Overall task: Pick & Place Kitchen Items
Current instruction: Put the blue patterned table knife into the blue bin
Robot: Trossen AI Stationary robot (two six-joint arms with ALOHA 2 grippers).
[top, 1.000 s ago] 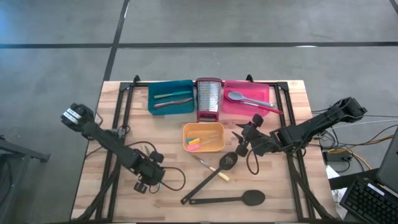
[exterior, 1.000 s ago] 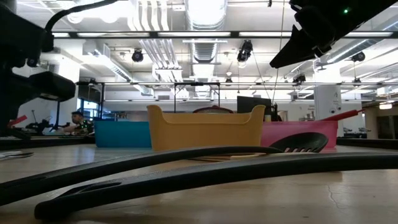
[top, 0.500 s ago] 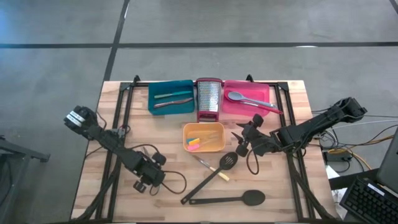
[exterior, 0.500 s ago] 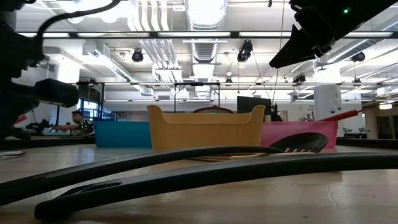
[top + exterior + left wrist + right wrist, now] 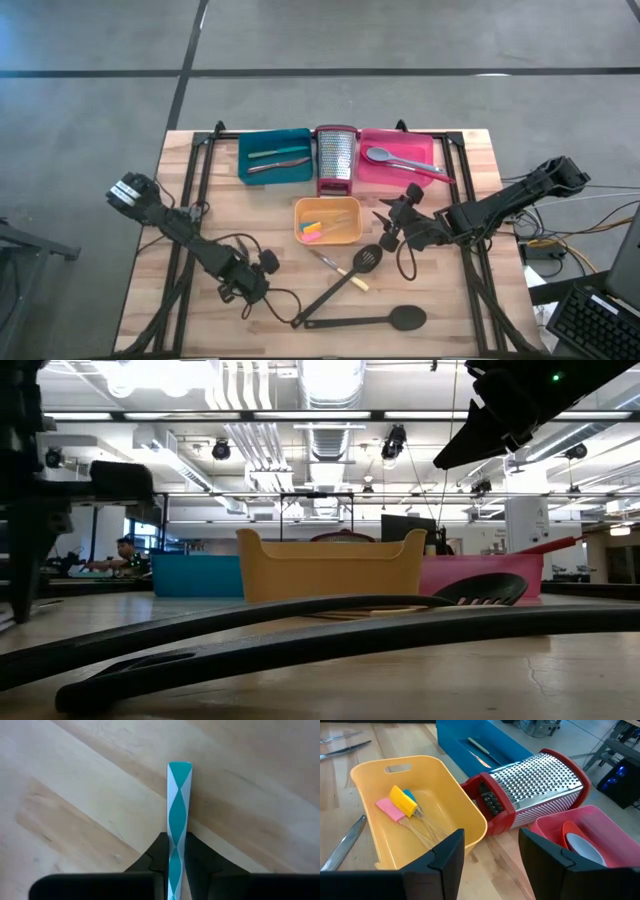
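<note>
My left gripper (image 5: 246, 288) is low over the wood at the table's near left and is shut on a thin tool with a teal-and-white patterned handle (image 5: 178, 805). My right gripper (image 5: 388, 228) is open and empty, just right of the orange tray (image 5: 327, 222), which holds small pink, yellow and blue pieces (image 5: 400, 802). A black slotted spatula (image 5: 345, 283) and a long black spoon (image 5: 372, 320) lie flat on the table near the front. A thin yellow-handled tool (image 5: 338, 268) lies beside the spatula. My left gripper pinches the teal-and-white handle (image 5: 177, 851) between its two fingers. The handle lies along the fingers and sticks out past their tips, its free end (image 5: 179, 767) over the wood. I cannot tell whether that end touches the table.
At the back stand a teal tray (image 5: 273, 157) with thin tools, a steel grater with a red base (image 5: 335, 160), lying on its side, and a pink tray (image 5: 398, 155) with a grey spoon (image 5: 385, 156). Bare wood lies between my left gripper and the orange tray.
My left gripper has gone a little toward the table's right edge, and has shut on the handle. My right arm and the things on the table have kept still.
</note>
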